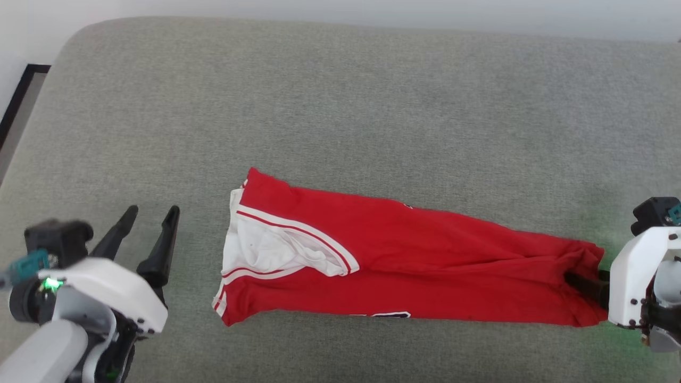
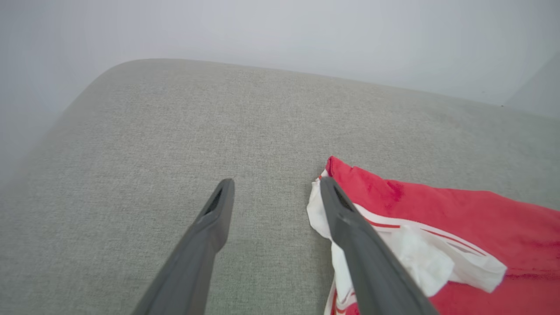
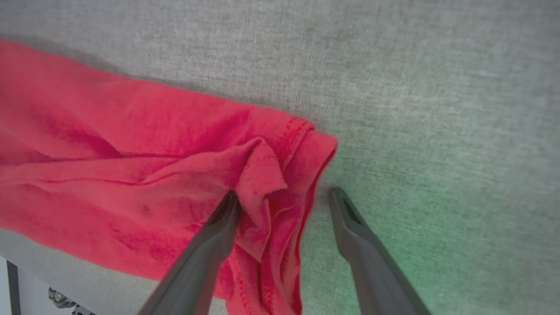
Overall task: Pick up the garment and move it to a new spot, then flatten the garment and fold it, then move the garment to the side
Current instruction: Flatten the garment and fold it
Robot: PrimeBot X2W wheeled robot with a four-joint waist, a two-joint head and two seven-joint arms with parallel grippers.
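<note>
On the grey cushion (image 1: pixel 340 96), the garment (image 1: pixel 425 266) lies folded lengthwise; left gripper (image 1: pixel 153 210) spread beside one end, right gripper (image 3: pixel 283 192) spread astride the other. Folding step, apparently; next, pinch the right end.

We record bright, even, diffuse light and faint shadows. A green cast tints the cushion (image 3: pixel 437 245) toward its right end. The fingers (image 2: pixel 372 271) blur at their bases.

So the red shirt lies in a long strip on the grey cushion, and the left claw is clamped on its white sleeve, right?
Not quite. The left claw is open, beside the white sleeve and apart from it, as the head view shows. The red shirt does lie in a long strip on the grey cushion.
</note>
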